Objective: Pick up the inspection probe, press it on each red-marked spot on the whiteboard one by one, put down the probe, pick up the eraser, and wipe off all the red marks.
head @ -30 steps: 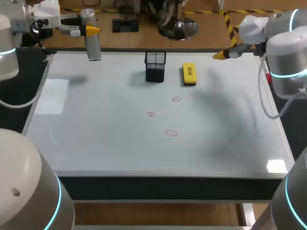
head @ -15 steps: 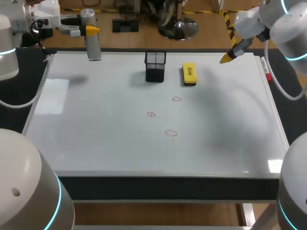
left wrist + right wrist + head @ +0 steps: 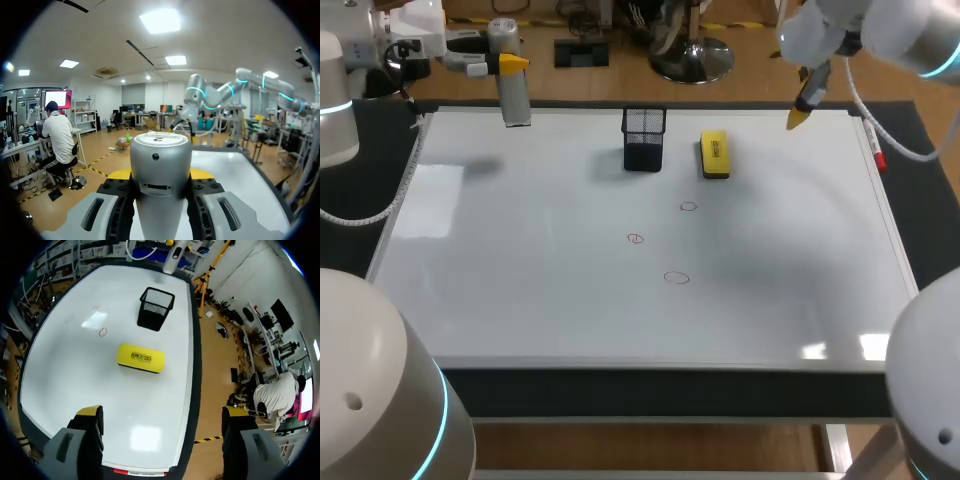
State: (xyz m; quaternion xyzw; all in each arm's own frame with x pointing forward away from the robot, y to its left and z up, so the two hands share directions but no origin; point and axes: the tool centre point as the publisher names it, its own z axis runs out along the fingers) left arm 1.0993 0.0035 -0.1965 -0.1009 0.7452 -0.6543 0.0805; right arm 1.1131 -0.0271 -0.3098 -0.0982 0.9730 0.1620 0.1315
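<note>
1 table [image 3: 670, 392] (dark, matte top).

Wore smooth white-grey rounded shells on the left arm [image 3: 340, 100] and right arm [image 3: 910, 30], with glowing cyan bands [image 3: 442, 415] at the joints. Trailed a thin pale cable [image 3: 402, 190] beside each. Ended in grey hands, left hand [image 3: 160, 174] and right hand [image 3: 162, 412], with oval slots, black screwed housings and bright yellow fingertips [image 3: 90, 411].

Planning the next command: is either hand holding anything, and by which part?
The left hand is shut on the inspection probe, gripping its upper body just below the cap. The right hand is open and empty.
</note>
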